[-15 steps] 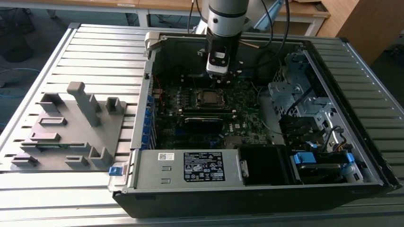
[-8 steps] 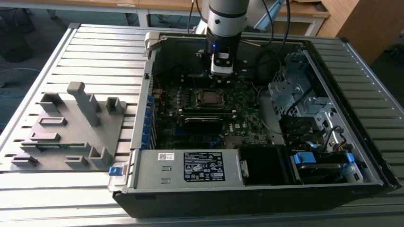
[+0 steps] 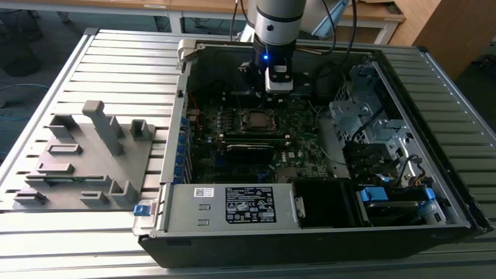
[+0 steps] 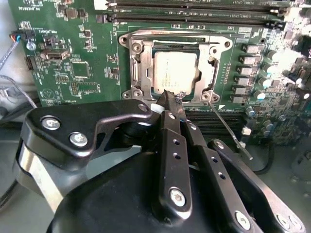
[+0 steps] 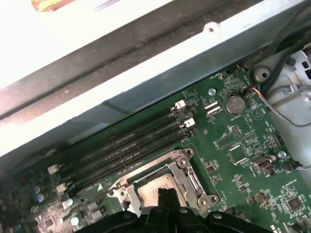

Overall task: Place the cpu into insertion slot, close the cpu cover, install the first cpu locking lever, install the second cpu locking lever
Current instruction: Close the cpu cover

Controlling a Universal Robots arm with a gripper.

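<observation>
Your gripper point(image 4: 172, 99) sits closest, big and black. Its two fingers are pressed together, and I can see nothing between them. The thin tip is right at the near edge of the cover point(image 4: 144, 68). I cannot tell if it touches.

You can see the cpu point(image 4: 175, 73) lying flat in the slot point(image 4: 132, 46). The cover looks laid down around it, so the chip's top shows through the hole in the middle. A thin lever point(image 4: 228, 131) pokes out from one corner of the slot and runs over the dark memory slots point(image 4: 214, 121). It does not look hooked down, so I think you are at the lever part of the job.

Go slowly. Push only on the metal frame or the lever, never on the chip's top. Fingers pressed together make a stiff tip, and that is good for pushing. The lever is thin and likely springy, so it may slide off the tip. Lots of tiny parts sit close by on the board point(image 4: 73, 73), and a slip could knock them.

From the exterior view, the arm point(image 3: 275, 23) stands straight up over the slot, inside the case point(image 3: 434, 75).
</observation>
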